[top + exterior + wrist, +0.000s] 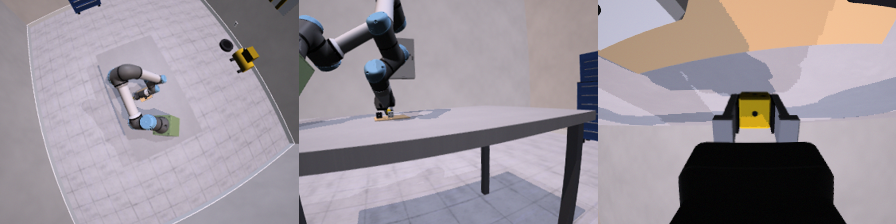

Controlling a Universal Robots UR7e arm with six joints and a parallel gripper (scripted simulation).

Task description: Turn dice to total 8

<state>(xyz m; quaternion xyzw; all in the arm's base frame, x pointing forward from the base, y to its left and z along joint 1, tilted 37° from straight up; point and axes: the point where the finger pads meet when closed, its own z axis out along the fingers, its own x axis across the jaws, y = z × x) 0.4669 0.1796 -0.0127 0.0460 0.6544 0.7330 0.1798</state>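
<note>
The gripper (755, 114) (388, 111) is shut on the yellow die (755, 119) (389, 110), with one finger at each side. A face with a single dark pip shows towards the wrist camera. The tan mat (783, 22) (403, 117) (147, 98) lies on the table below the gripper. A black die (378, 115) stands at the mat's left in the exterior view, and a white die (390, 114) stands right of it, beside the yellow one. The white die (628, 25) also seems to fill the wrist view's upper left. The numbers on top cannot be read.
The grey table (466, 123) (175, 95) carries the mat and the arm's green base block (173, 126). The arm hangs over the mat and hides part of it in the top view. A dark edge, likely the black die (875, 2), shows at the wrist view's upper right.
</note>
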